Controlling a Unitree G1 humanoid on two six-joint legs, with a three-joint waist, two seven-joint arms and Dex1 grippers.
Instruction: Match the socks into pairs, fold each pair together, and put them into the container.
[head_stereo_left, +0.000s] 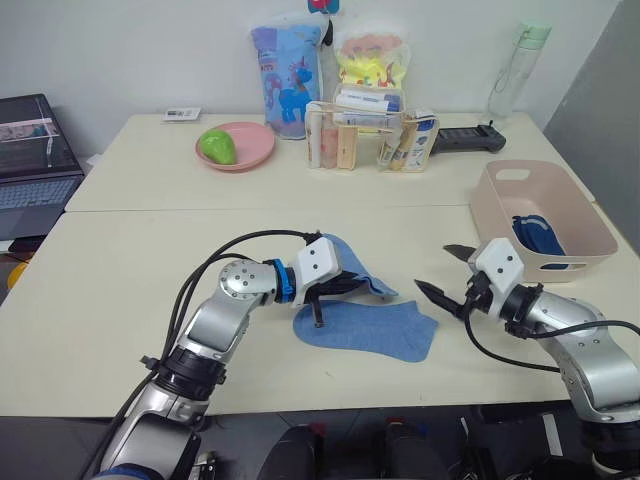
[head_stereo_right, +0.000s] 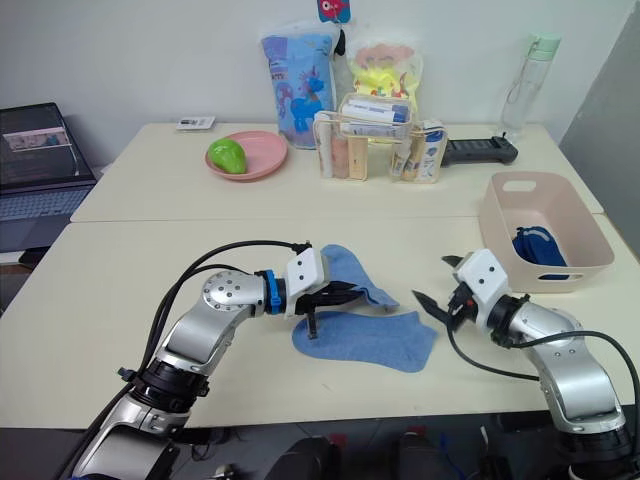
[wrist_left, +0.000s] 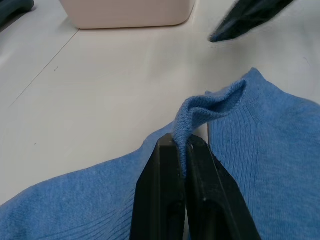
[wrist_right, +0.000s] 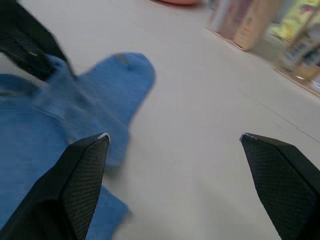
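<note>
My left gripper (head_stereo_left: 340, 286) is shut on the cuff of a light blue sock (head_stereo_left: 352, 262) and holds it just above the table. The pinched knit edge (wrist_left: 210, 107) bunches over the fingertips. A second light blue sock (head_stereo_left: 375, 330) lies flat beneath and in front of it. To the right of both socks my right gripper (head_stereo_left: 436, 268) stands open and empty, pointing at them. The pale pink container (head_stereo_left: 500, 215) sits at the right edge of the table with dark navy socks (head_stereo_left: 535, 235) inside.
A round pink plate (head_stereo_left: 250, 155) with a green object stands at the back. Beside it are a rack of tubes and cartons (head_stereo_left: 365, 135), two printed bags, a black device (head_stereo_left: 465, 140) and a bottle (head_stereo_left: 520, 70). A laptop (head_stereo_left: 30, 165) sits off the table's left.
</note>
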